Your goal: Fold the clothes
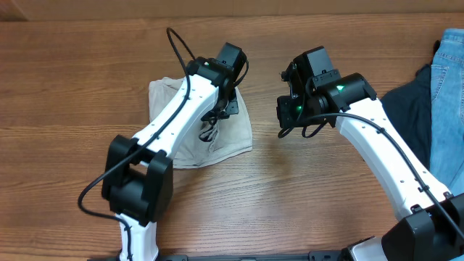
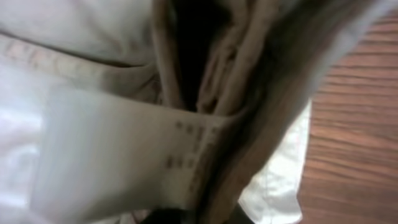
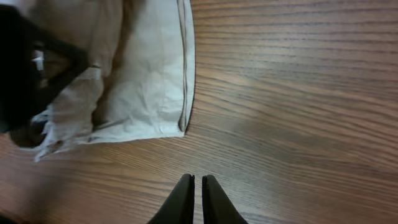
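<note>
Beige shorts [image 1: 232,138] under the left tool [image 1: 221,109], grip state unclear; right tool [image 3: 197,179] closed, empty, above the table [image 3: 298,93].

A brown desk [image 1: 87,65] with fine horizontal wood grain shows in every view; soft light leaves a pale sheen on it.

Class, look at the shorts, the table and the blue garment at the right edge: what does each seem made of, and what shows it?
Shorts: likely woven cotton, matte cream, with soft creases and a stitched hem. Table: wood or wood-look laminate, with a faint sheen and long grain lines. Blue garment: probably denim, judging by the faded mid-blue colour; the weave is too small to see.
</note>
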